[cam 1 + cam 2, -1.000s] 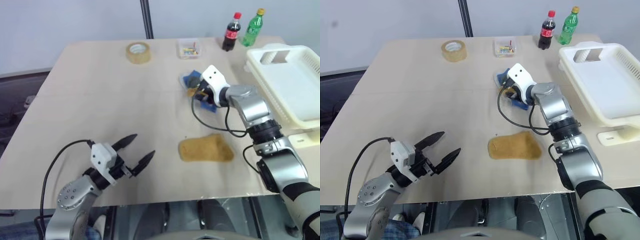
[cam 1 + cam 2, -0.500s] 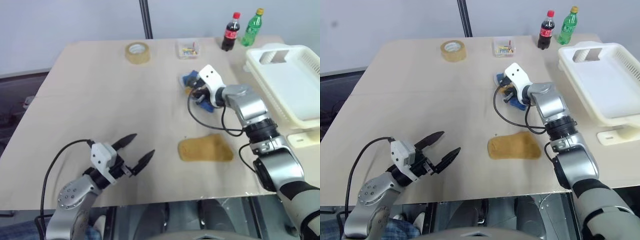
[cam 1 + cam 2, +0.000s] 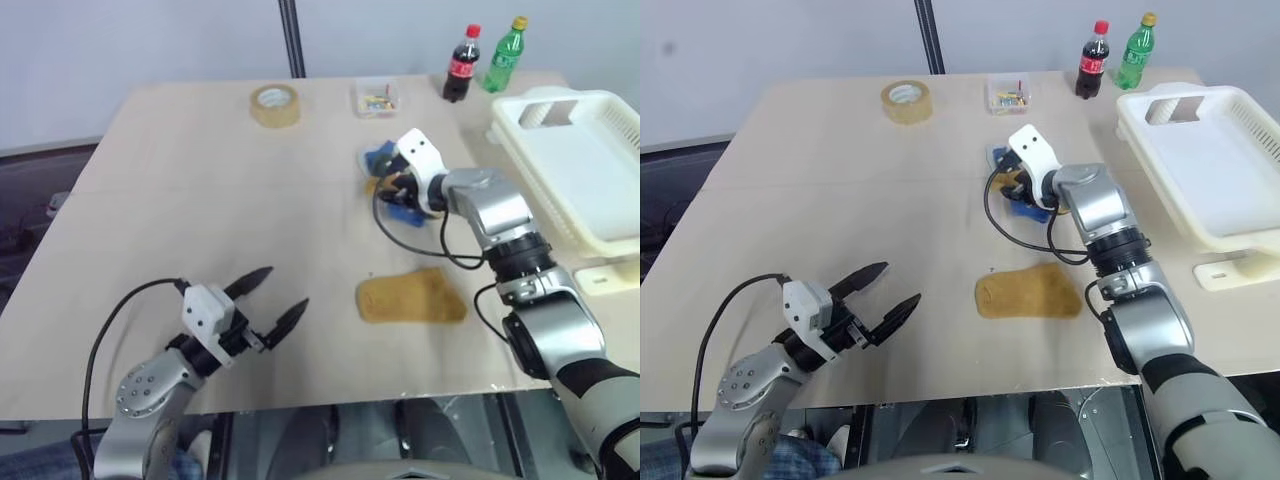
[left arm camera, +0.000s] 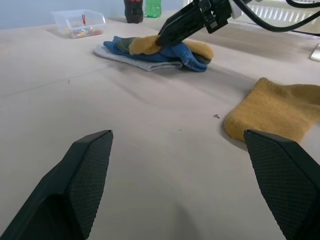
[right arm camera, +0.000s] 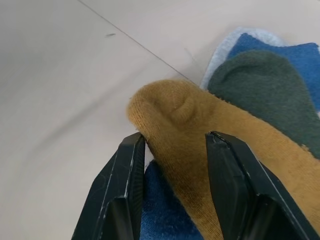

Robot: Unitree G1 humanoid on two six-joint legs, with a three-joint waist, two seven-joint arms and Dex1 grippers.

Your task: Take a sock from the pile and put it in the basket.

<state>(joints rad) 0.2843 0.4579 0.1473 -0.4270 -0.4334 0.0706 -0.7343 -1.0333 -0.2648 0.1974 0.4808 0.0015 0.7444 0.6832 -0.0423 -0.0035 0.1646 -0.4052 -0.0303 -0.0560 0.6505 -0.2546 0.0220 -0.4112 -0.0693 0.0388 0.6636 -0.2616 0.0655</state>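
Landmark: the pile (image 3: pixel 388 176) of socks, on the desk (image 3: pixel 200 200) past its middle, toward the far right.

The pile has blue and dark green socks, a pale one at the bottom and a mustard-yellow sock (image 5: pixel 210 150) on top. The right gripper (image 5: pixel 175 150) is at the pile; its jaws straddle the toe end of the mustard sock, fingers (image 5: pixel 125 180) at either side of it, not closed together.

Right of the pile, at the desk's right edge: the white basket (image 3: pixel 585 170). Nearer than the pile, lying flat and apart from it: a second mustard sock (image 3: pixel 412 296). Beyond the pile: small clear box (image 3: pixel 377 97), tape roll (image 3: pixel 275 104), two bottles (image 3: pixel 463 64).

The left gripper (image 3: pixel 272 300) hovers well away from the pile at the near-left desk edge, jaws wide apart and holding nothing.
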